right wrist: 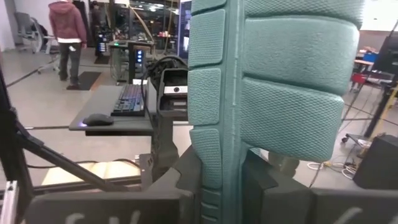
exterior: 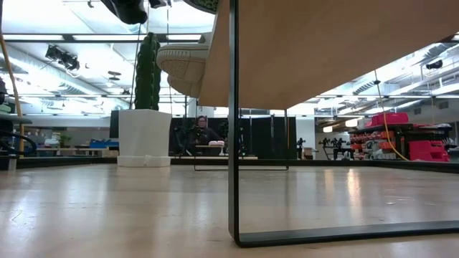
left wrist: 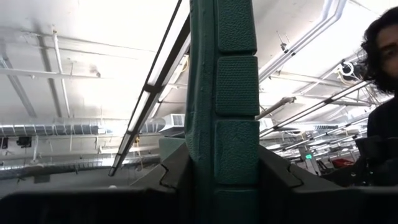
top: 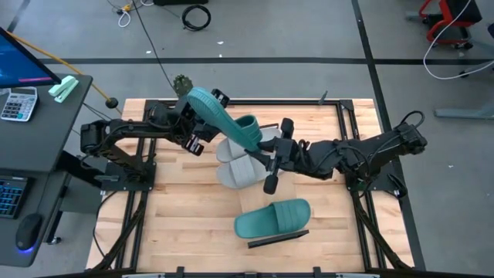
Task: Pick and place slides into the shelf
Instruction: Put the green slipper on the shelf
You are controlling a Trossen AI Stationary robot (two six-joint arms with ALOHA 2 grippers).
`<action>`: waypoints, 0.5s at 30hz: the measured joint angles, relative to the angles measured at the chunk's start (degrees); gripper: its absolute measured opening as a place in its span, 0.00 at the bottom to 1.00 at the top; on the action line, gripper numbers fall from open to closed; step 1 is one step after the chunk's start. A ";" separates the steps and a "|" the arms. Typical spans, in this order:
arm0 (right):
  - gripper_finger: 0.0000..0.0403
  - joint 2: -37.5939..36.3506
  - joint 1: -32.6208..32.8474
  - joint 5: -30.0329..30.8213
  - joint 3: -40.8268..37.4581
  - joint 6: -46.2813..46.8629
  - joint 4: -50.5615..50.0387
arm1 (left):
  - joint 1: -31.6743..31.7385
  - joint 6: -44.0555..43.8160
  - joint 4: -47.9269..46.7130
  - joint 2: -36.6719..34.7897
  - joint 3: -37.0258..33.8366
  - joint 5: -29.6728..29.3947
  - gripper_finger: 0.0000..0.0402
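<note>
One teal slide (top: 220, 116) hangs in the air over the far middle of the table, slanting from its heel end at far left to its strap end (top: 248, 130). My left gripper (top: 199, 123) is shut on it near the heel end, and my right gripper (top: 261, 148) near the strap end. Two grey slides (top: 241, 164) sit on the shelf; the sole of one (exterior: 185, 66) overhangs the board's edge (exterior: 215, 79). A second teal slide (top: 272, 218) lies on the shelf's near end, by the black frame (top: 278, 238). My left gripper pinches the heel part of the teal slide's sole (left wrist: 227, 149) between its two fingers (left wrist: 175, 177). It comes from the table's left, slanting upward. The slide runs on past the fingers, clear of the table. My right gripper pinches the same slide's sole (right wrist: 217, 155) between its two fingers (right wrist: 186, 174), with the blocked tread toward the camera. It comes level from the table's right. The slide is lifted clear and runs on beyond the fingers.
A cactus in a white pot (exterior: 147, 93) stands at the table's far left. The shelf's black leg (exterior: 233, 143) rises near the table's front. A desk with a calculator (top: 19, 104) stands left of the table. A person (left wrist: 382, 68) stands beyond the table.
</note>
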 joint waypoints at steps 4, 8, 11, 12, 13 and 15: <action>0.15 -0.95 0.02 2.03 0.00 -0.80 -2.21 | 0.02 -2.10 -0.39 0.15 -0.02 -0.22 0.35; 0.15 -2.84 0.30 4.67 -0.02 -1.76 -5.66 | 0.02 -3.72 -0.72 0.19 -0.02 -0.32 0.39; 0.15 -4.57 0.36 5.79 -0.02 -1.76 -8.55 | 0.01 -3.90 -1.09 0.26 -0.02 -1.30 0.40; 0.15 -5.06 0.52 6.27 -0.02 -1.57 -9.45 | 0.07 -3.85 -1.23 0.28 -0.03 -1.63 0.40; 0.15 -5.49 0.51 6.87 -0.02 -1.49 -10.39 | 0.19 -3.73 -1.45 0.28 -0.04 -1.80 0.40; 0.15 -6.05 0.61 8.20 -0.03 -1.46 -12.08 | 0.39 -3.91 -1.89 0.28 -0.04 -2.02 0.40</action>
